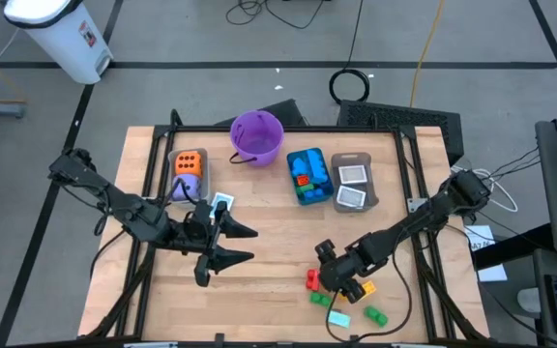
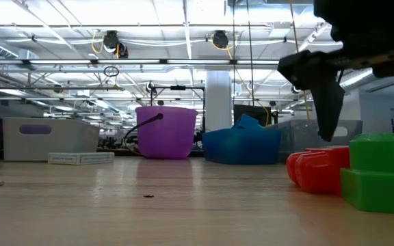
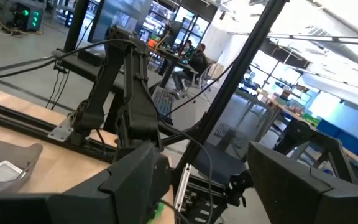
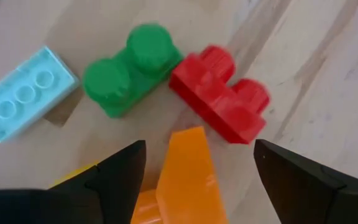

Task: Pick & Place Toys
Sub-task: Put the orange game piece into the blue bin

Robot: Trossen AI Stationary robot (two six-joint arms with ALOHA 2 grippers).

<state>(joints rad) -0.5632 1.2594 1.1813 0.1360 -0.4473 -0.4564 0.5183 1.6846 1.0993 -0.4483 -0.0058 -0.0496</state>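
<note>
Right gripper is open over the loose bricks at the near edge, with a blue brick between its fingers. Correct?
Not quite. In the right wrist view the open right gripper has an orange brick between its fingers, not a blue one; the rest is right.

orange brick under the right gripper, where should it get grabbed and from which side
The orange brick lies between the open fingers of the right gripper, beside the red brick and the green brick. Probably best: come straight down from above and close on its two long flat sides. The red brick sits close to its far end, so gripping end to end looks crowded.
</note>
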